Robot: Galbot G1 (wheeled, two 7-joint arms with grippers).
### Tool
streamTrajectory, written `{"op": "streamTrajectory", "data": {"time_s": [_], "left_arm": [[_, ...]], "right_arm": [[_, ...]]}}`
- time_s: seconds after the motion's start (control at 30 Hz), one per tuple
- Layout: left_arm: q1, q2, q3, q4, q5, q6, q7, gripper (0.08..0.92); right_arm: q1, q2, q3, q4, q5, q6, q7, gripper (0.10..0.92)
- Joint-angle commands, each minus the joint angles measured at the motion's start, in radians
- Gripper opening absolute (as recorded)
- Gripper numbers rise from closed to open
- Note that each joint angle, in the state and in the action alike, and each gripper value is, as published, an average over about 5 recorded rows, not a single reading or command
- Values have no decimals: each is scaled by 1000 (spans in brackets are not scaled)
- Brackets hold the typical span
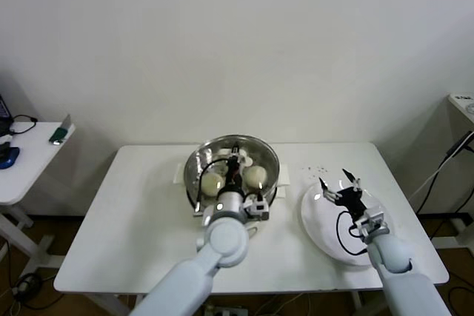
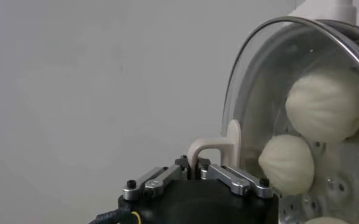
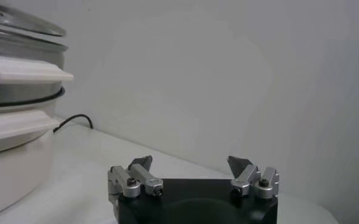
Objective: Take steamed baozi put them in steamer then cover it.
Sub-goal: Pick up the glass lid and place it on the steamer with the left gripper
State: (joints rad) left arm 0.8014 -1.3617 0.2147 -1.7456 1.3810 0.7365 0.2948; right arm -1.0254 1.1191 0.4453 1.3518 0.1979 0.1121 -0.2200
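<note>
Jaws of the left gripper (image 2: 199, 168) pinch the handle of the cover (image 2: 270, 91), not yet seated on the steamer (image 1: 231, 170) over the steamed baozi (image 2: 286, 164). Lower it, then release straight up. Right gripper (image 1: 339, 184), jaws apart, waits over the plate (image 1: 326, 229).

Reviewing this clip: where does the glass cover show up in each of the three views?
Head view: the cover is held just over the steamer at table centre, left tool on its handle.
Left wrist view: cover fills the frame's right side, baozi behind the glass.
Right wrist view: only its edge, upper left.
Shared landmark: the steamer.
</note>
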Motion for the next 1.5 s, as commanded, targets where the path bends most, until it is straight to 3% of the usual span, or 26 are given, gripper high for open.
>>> {"op": "streamTrajectory", "data": {"time_s": [0.03, 1.5], "left_arm": [[-8, -19, 6, 23, 21, 49, 21, 158], [6, -3, 14, 61, -10, 49, -70, 158]], "right_arm": [[1, 2, 1, 0, -2, 0, -1, 823], [-1, 2, 14, -2, -9, 3, -8, 823]]}}
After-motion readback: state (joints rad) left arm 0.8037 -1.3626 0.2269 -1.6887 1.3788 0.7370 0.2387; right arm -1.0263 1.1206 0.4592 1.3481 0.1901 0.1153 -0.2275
